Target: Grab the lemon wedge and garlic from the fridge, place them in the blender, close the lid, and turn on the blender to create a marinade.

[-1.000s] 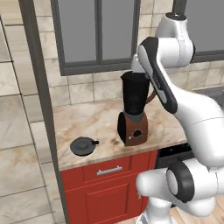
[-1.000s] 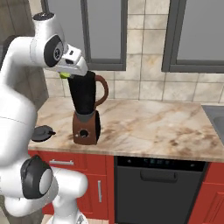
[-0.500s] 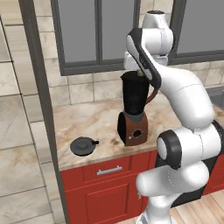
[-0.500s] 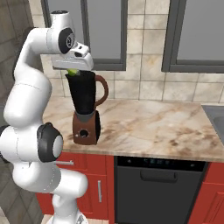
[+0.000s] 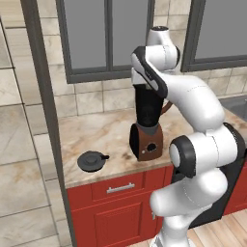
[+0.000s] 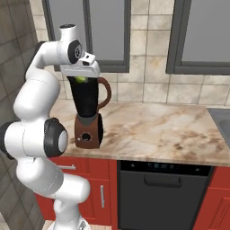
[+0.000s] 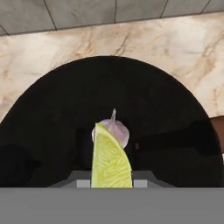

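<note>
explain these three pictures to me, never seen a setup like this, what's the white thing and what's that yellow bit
The white thing is a robot arm on a base that can drive, in a computer-drawn kitchen. Two pictures come from cameras on that base, one behind the arm to its left, one to its right, so both show the same scene from two sides. The third comes from a camera on the hand and looks straight down along the tool.

On the marble counter stands a blender: a dark jar with a brown handle on a reddish-brown base. Its lid lies apart on the counter, to the blender's left in the left base picture.

The yellow bit is a lemon wedge, held in the tool right above the open jar. Past it, inside the jar, lies a garlic bulb.
</note>
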